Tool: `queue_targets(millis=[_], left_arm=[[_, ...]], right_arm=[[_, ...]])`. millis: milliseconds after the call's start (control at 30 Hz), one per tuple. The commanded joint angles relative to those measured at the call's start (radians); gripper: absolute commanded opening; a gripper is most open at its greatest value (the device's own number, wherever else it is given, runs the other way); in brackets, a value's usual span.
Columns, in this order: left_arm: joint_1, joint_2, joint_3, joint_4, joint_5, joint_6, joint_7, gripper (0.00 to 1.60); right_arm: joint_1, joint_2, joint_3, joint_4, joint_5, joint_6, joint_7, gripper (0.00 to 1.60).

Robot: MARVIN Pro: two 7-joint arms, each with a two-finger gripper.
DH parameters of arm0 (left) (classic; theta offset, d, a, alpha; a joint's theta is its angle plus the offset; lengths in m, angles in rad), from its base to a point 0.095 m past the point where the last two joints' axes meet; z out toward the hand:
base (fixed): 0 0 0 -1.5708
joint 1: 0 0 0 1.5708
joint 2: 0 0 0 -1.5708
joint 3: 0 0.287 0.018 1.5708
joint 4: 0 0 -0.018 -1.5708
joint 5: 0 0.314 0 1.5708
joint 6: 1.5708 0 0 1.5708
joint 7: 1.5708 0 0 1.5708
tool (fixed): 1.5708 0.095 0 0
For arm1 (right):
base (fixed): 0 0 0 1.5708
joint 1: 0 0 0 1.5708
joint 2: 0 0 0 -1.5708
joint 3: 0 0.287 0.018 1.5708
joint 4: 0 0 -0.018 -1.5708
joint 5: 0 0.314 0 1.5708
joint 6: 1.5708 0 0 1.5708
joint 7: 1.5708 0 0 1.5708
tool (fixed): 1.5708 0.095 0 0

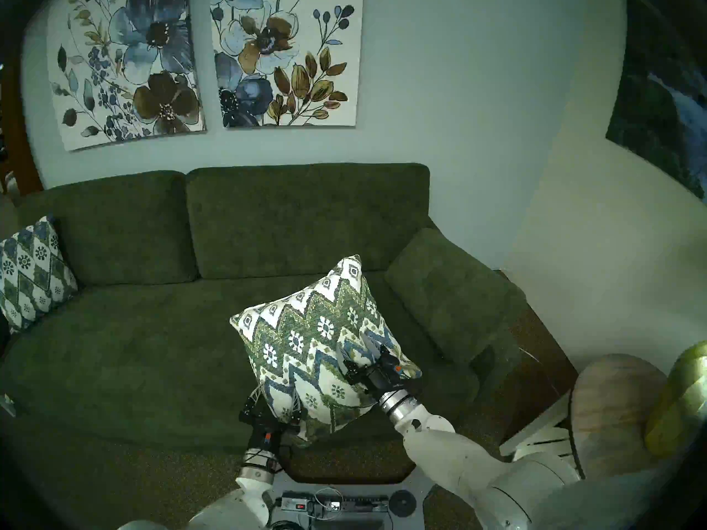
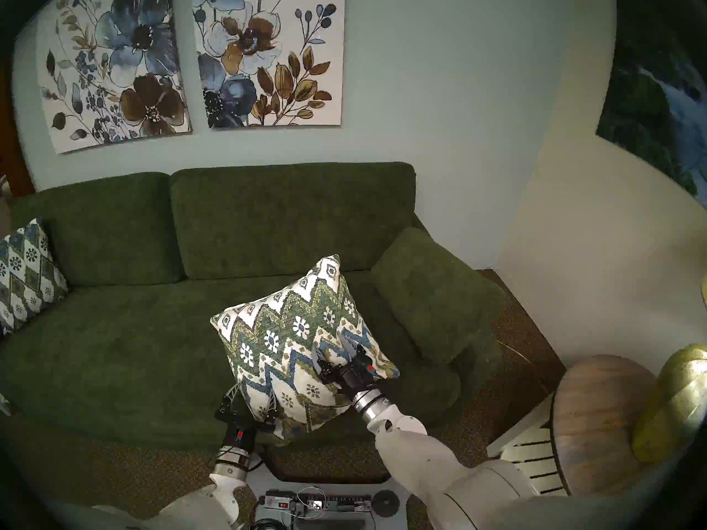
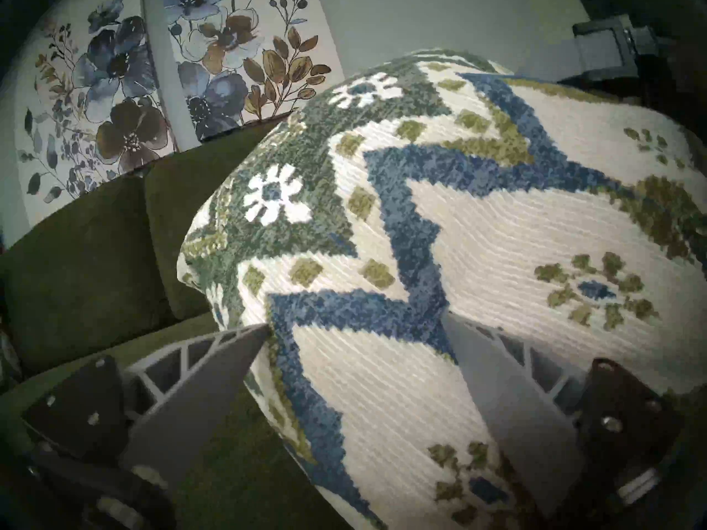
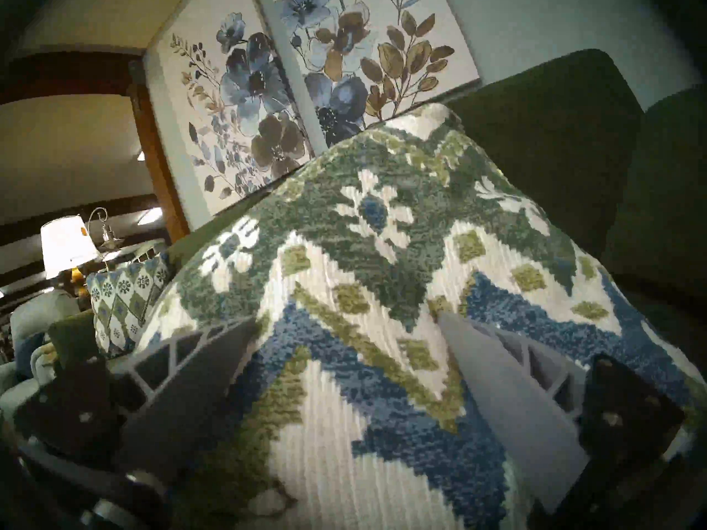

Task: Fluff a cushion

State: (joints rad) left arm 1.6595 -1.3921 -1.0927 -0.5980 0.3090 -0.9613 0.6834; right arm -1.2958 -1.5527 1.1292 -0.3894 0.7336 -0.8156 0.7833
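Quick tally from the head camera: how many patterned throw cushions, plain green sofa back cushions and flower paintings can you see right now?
Patterned throw cushions: 2, the zigzag cushion held between both grippers, and the diamond-lattice cushion at the sofa's far left end.
Plain green back cushions: 2, left back cushion, right back cushion.
Flower paintings: 2, left painting, right painting.
Total: 6

You are looking at a dark green sofa (image 1: 145,349); a diamond-lattice cushion (image 1: 32,275) is leaning in its left corner, and a plain green bolster (image 1: 447,288) is lying at its right end.
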Motion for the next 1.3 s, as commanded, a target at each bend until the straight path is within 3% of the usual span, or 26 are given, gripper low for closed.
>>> queue_targets(millis=[0,267,433,900,1000,1033,1267], left_arm=[[0.035,0.008,0.012,-0.083,0.015,0.001,0.018,1.6],[0.044,-0.021,0.072,-0.193,0.073,0.001,0.024,1.6],[0.043,0.006,0.088,-0.266,0.116,0.001,0.053,1.6],[-0.039,0.123,0.031,-0.428,0.212,0.001,0.11,1.6],[-0.046,0.138,0.019,-0.42,0.231,0.001,0.115,1.6],[-0.057,0.149,0.014,-0.467,0.237,0.001,0.118,1.6],[-0.106,0.207,-0.033,-0.548,0.297,0.001,0.135,1.6]], right_arm=[[-0.029,0.005,-0.01,0.054,-0.006,0.024,-0.003,1.6],[-0.03,-0.015,-0.018,0.054,-0.005,0.012,-0.002,1.6],[-0.026,-0.024,-0.02,0.055,0.004,0.002,-0.012,1.6],[-0.021,-0.049,-0.024,0.062,0.02,-0.013,-0.029,1.6],[-0.02,-0.052,-0.026,0.066,0.021,-0.014,-0.029,1.6],[-0.019,-0.053,-0.028,0.07,0.021,-0.013,-0.028,1.6],[-0.016,-0.061,-0.038,0.09,0.017,-0.014,-0.023,1.6]])
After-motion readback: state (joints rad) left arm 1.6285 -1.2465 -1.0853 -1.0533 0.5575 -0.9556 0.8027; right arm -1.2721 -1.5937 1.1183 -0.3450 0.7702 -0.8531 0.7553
